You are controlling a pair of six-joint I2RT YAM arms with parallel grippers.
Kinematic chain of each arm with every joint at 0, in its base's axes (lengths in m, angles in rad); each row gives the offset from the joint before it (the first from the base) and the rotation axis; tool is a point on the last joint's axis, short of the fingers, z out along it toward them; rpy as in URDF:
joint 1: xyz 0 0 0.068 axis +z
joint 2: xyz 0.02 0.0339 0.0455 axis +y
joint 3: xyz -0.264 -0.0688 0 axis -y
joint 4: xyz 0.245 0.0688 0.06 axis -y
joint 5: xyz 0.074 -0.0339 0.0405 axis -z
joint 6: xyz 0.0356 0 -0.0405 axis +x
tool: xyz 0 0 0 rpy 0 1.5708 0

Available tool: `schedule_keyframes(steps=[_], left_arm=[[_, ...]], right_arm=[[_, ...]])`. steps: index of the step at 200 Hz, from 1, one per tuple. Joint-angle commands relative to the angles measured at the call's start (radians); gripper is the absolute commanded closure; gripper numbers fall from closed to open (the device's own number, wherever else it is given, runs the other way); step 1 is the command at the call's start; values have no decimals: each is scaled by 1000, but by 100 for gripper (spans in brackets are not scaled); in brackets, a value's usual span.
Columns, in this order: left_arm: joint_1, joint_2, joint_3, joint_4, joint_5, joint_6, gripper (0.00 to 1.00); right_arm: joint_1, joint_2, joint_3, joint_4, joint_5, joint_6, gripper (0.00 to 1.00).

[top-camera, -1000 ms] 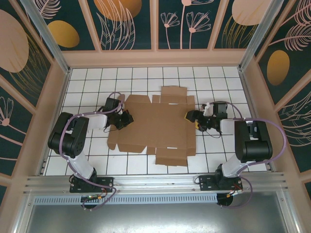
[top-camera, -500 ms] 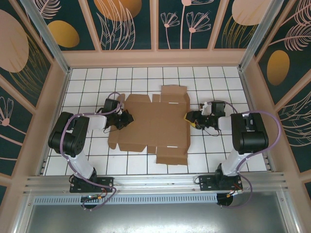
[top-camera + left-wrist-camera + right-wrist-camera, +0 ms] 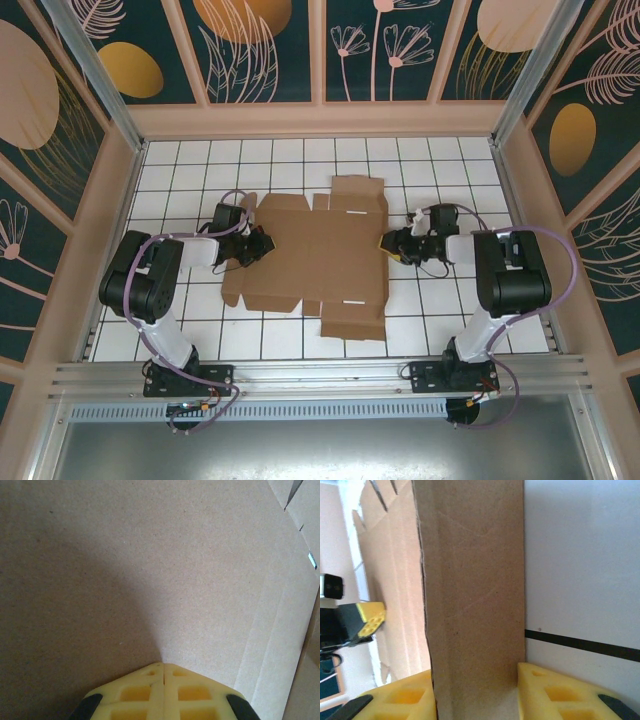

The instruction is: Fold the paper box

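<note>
The left gripper (image 3: 163, 667) pressed shut and empty on the paper box (image 3: 320, 265) while the right gripper (image 3: 475, 672) gaped astride its right flap (image 3: 475, 580), which, ungripped, might fall flat.

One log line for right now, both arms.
left gripper: shut, tips on paper box | right gripper: open, fingers straddling right flap | box: mostly flat on table

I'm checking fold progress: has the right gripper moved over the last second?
Yes. Against the table grid, the right gripper has crept left, toward the middle of the box, whose right edge has come inward with it.
</note>
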Motion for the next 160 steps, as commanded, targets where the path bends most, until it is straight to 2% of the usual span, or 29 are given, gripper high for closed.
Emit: schedule_keyframes(steps=[1, 46, 67, 126, 160], left_arm=[[-14, 54, -41, -91, -21, 6, 100], [-14, 56, -38, -89, -22, 5, 100], [-13, 57, -40, -85, -20, 3, 100], [-13, 48, -44, -72, -3, -3, 100], [-13, 48, -46, -63, 15, -6, 100]], right_arm=[[79, 34, 18, -162, 172, -114, 62], [170, 53, 63, -295, 346, -151, 59], [168, 47, 67, -296, 344, -141, 62], [89, -5, 1, -130, 63, -50, 89], [36, -95, -102, 72, -89, 47, 90]])
